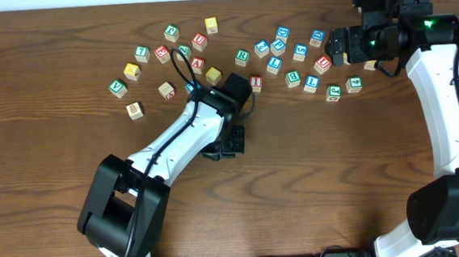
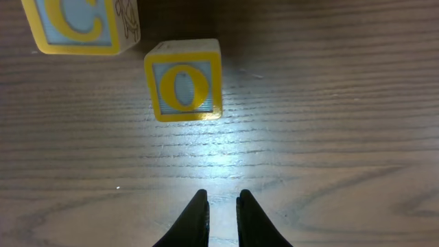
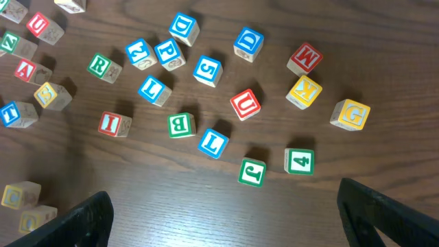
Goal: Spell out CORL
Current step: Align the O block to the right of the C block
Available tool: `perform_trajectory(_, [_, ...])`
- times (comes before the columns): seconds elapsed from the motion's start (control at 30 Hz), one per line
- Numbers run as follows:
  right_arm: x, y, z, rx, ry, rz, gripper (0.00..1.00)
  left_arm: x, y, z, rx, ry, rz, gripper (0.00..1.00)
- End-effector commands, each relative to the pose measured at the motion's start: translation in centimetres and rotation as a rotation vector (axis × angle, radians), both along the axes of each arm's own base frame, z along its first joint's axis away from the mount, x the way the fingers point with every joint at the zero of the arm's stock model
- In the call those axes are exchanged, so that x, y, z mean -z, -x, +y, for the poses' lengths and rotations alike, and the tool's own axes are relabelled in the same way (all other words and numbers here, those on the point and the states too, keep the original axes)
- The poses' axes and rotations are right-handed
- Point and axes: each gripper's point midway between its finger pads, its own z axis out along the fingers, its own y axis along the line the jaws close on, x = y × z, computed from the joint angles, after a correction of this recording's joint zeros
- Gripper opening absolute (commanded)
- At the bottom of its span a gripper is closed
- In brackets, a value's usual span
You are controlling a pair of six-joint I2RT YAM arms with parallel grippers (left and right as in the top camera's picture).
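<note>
In the left wrist view a yellow-faced C cube (image 2: 79, 24) sits at the top left, and a yellow-faced O cube (image 2: 184, 89) lies just right of it and slightly nearer. My left gripper (image 2: 223, 199) is shut and empty, a short way back from the O cube. From overhead, the left gripper (image 1: 229, 142) and its arm hide both cubes. My right gripper (image 3: 226, 209) hangs open above the right cluster. There a green R cube (image 3: 101, 66) (image 1: 242, 57) lies at the left, with two blue L cubes (image 3: 152, 89) (image 3: 213, 143) nearer the middle.
Several more letter cubes are scattered across the back of the table, such as a red U (image 3: 245, 104), a green B (image 3: 181, 125) and a yellow G (image 3: 350, 113). A second loose group lies at the back left (image 1: 163, 52). Two pale yellow cubes (image 3: 20, 206) sit at the lower left of the right wrist view.
</note>
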Motion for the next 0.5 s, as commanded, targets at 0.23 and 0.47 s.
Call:
perform_trajectory(0.23, [-1.0, -0.2, 0.8, -0.029, 0.001, -0.026, 0.99, 1.6, 0.2, 0.6, -0.003, -0.026, 0.002, 0.15])
perform_trajectory(0.47, [-1.0, -0.2, 0.8, -0.029, 0.001, -0.026, 0.99, 3.1, 0.1, 0.6, -0.009, -0.033, 0.033, 0.15])
